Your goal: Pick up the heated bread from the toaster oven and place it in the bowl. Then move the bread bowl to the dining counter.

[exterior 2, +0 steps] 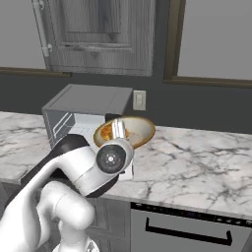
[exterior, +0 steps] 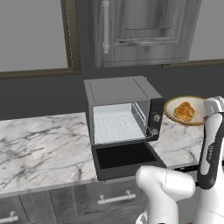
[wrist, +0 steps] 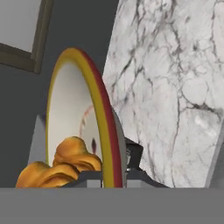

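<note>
The tan bowl [exterior: 195, 103] with its golden-brown rim hangs tilted in the air, to the right of the toaster oven [exterior: 118, 94]. My gripper [exterior: 205, 114] is shut on the bowl's right rim. The heated bread [exterior: 184, 111], a lumpy golden roll, lies inside the bowl. In the hand view the bowl [wrist: 99, 105] stands edge-on, the bread [wrist: 65, 164] rests low in it, and the gripper [wrist: 114, 174] pinches the rim. From the right, the bowl [exterior 2: 145, 129] hovers in front of the oven [exterior 2: 83, 101]. The oven's black door [exterior: 127, 159] hangs open and its rack is bare. The dining counter is out of view.
The oven stands on a marble worktop [exterior: 43, 144] against a dark wall, with drawers [exterior: 113, 199] below and a dishwasher front [exterior 2: 187, 231] to the right. A wall outlet [exterior 2: 139, 100] sits behind the oven. A grey cabinet [exterior: 140, 30] hangs above.
</note>
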